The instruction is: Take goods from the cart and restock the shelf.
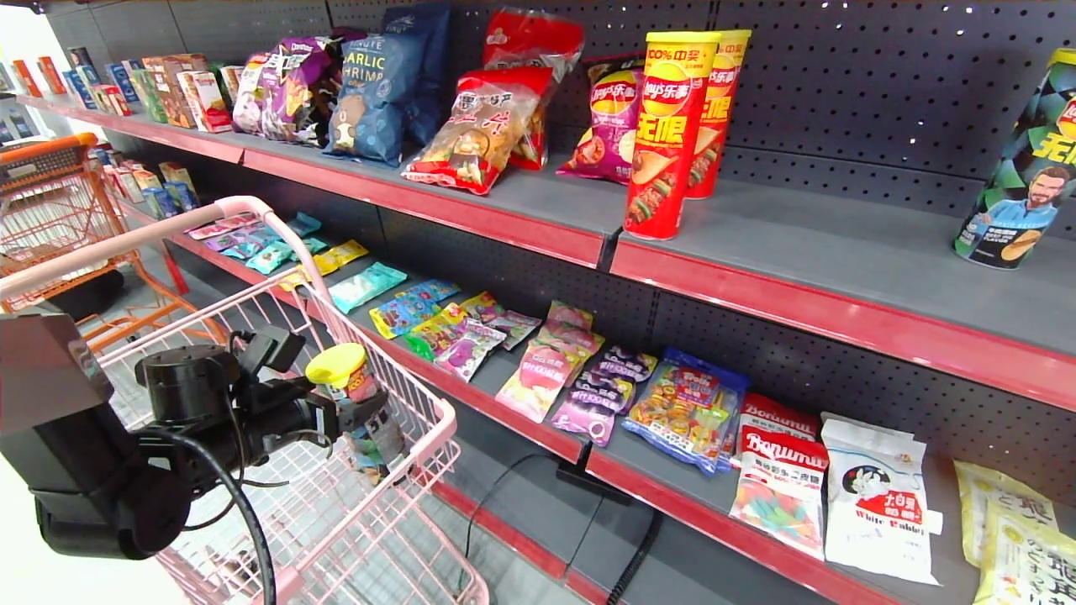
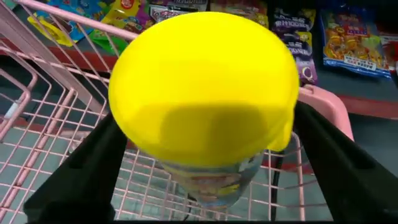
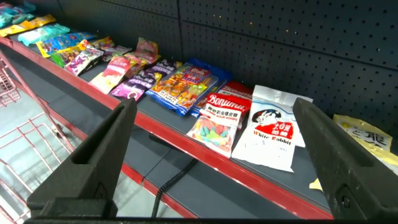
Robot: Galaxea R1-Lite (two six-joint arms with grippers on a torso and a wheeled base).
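Note:
A chip can with a yellow lid stands upright inside the pink cart, near its front corner. My left gripper is open around the can's body just under the lid. In the left wrist view the yellow lid sits between the two black fingers, with the cart's wire floor below. My right gripper is open with nothing between its fingers, and hangs in front of the lower shelf. On the upper shelf stand two red chip cans and a green can.
Snack bags and boxes fill the upper shelf's left part. A bare stretch lies between the red cans and the green can. Candy bags cover the lower shelf. An orange cart stands at the far left. A black cable lies on the bottom ledge.

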